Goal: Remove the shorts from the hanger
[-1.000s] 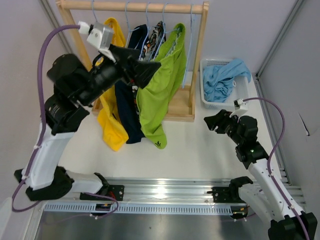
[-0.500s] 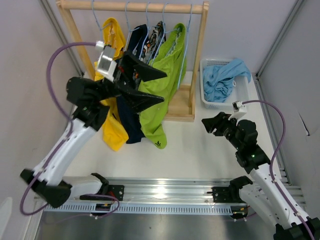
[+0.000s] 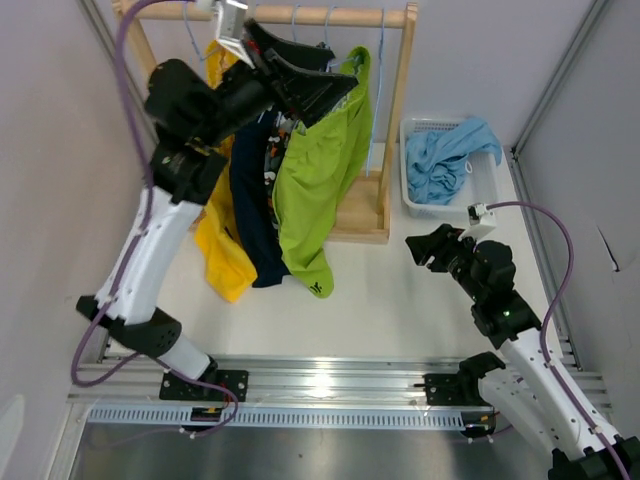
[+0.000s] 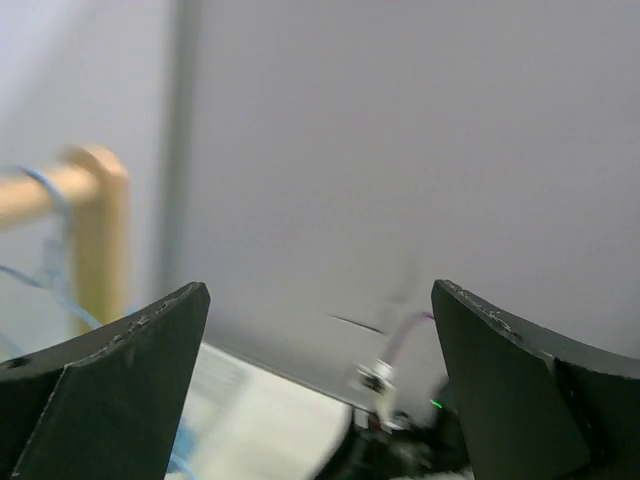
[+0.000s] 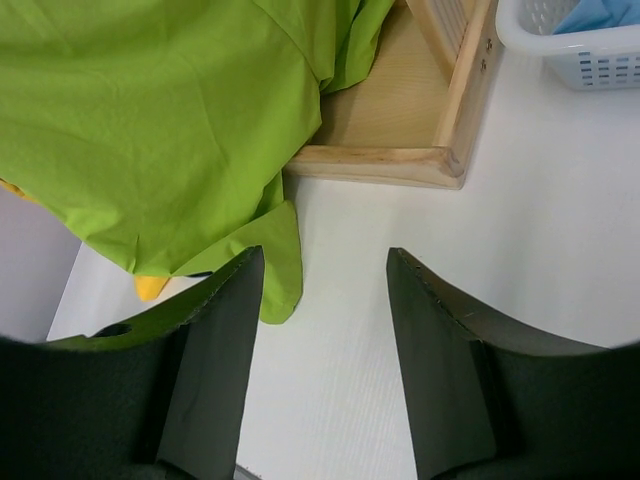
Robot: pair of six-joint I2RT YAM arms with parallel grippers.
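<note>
Left pincer (image 4: 320,288) gapes empty near lime shorts (image 3: 315,190).

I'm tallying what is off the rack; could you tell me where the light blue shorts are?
In the top view, the light blue shorts lie in the white basket on the right side, just right of the wooden rack.

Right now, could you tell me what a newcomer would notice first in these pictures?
The lime shorts stand out most, hanging on the wooden rack at the back, with yellow shorts and navy shorts to their left. The left gripper hovers open near the rail above them, and blue shorts lie in the white basket on the right.
</note>
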